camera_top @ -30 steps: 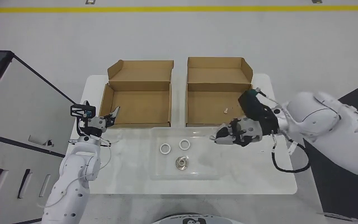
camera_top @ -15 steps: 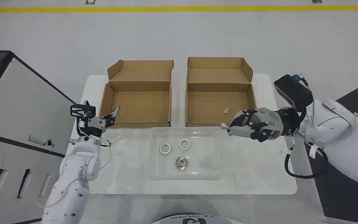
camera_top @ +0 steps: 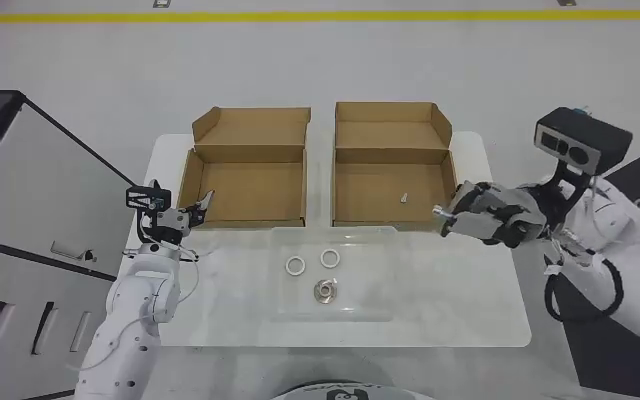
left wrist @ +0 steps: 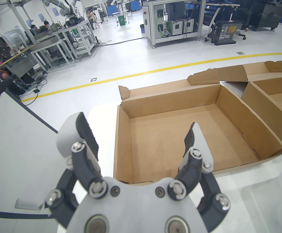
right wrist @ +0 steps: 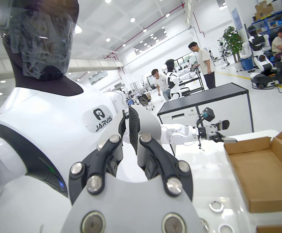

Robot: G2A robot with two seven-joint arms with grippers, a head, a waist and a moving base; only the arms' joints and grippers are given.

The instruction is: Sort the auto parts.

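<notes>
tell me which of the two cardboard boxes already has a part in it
The box on the right arm's side: a small pale part lies on its floor. The other box, nearer the left arm, shows only bare cardboard.

Bright ceiling lamps (right wrist: 132, 19) wash my desk (camera_top: 450, 300) in glare, shadows are faint, and my wrist views bow at the edges.

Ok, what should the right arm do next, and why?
Probably put the small metal bolt in the right gripper into its box before reaching for more: two rings and a metal part lie unsorted in the clear tray, and that gripper looks shut beside the right box.
</notes>
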